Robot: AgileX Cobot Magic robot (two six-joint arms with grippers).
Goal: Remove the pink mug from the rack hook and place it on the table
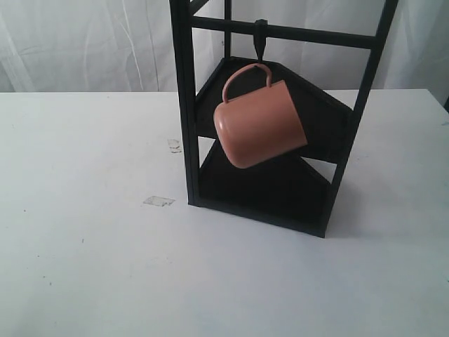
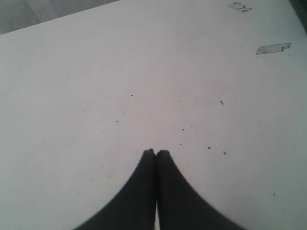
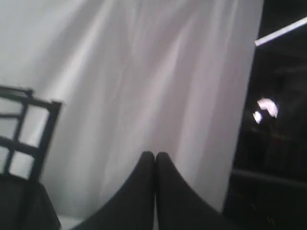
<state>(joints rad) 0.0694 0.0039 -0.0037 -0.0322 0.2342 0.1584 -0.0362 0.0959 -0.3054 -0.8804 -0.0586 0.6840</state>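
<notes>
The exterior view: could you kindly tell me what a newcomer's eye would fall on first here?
The pink mug draws the eye: it hangs tilted by its handle from the rack hook under the top bar of the black rack, which stands on the white table. A scrap of clear tape lies left of the rack's foot; the left gripper and the right gripper are shut and empty.

The white tabletop [image 1: 84, 253] is broad and flat, with faint scuffs and tiny dark specks scattered across it. A black rack [image 1: 185, 105] stands on it right of centre, its base resting flat on the surface. Near the rack's front left foot lies a small scrap of clear tape [image 1: 158, 201]. Further back, beside the left post, is a smaller mark [image 1: 174, 144], too small to identify.
</notes>
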